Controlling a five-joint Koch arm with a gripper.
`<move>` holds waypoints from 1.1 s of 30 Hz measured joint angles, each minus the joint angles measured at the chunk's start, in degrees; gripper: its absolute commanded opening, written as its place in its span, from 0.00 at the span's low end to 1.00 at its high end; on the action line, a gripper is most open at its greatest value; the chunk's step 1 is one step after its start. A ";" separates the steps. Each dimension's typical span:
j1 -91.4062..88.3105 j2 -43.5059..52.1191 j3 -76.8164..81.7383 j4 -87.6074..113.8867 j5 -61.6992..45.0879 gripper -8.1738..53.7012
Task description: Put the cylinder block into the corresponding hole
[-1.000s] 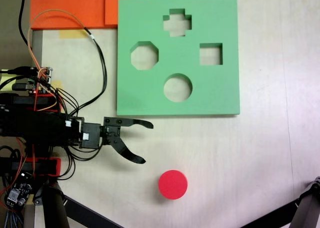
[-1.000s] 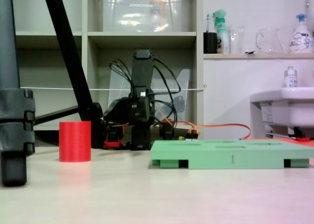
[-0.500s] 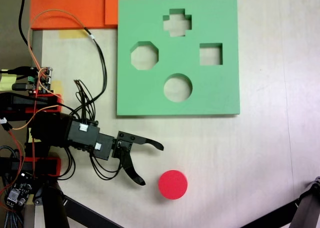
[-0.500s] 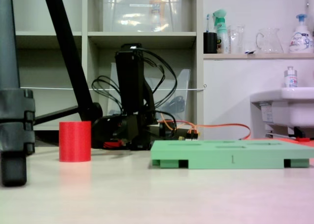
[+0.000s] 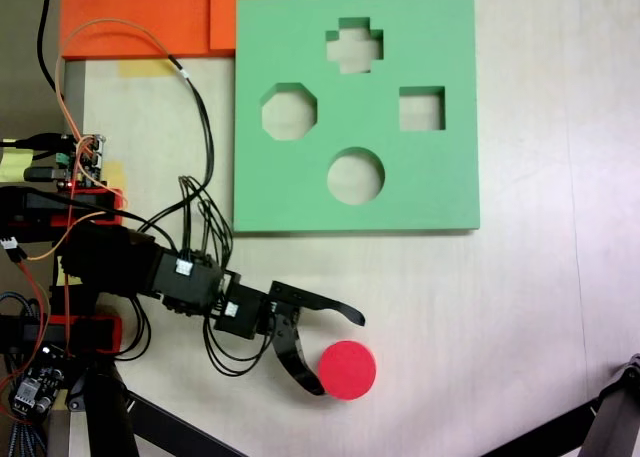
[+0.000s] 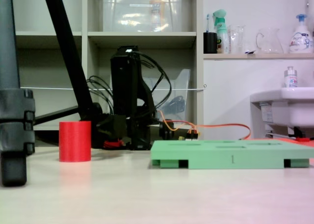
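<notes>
While the gripper [image 5: 338, 354] stands spread wide and holds nothing, the cylinder block [image 5: 348, 370] sits on the table [image 5: 520, 307] at its mouth, touching the lower finger's tip, well apart from the circular hole [image 5: 356, 176].

one fixed view straight down, another low at table level, both sharing green board [image 5: 440, 177]

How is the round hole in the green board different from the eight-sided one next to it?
The round hole has a smooth curved edge; the eight-sided hole has straight sides and corners. In the top-down fixed view the round hole sits lower, nearer the red cylinder; the eight-sided hole sits higher and further left. Both look similar in width, cut into the same green board.
</notes>
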 measured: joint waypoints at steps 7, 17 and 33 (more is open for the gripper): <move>2.37 -0.26 -5.62 7.47 0.00 0.96; 2.81 -3.16 -10.81 10.37 0.00 0.73; -8.44 17.40 -3.69 10.90 0.35 0.43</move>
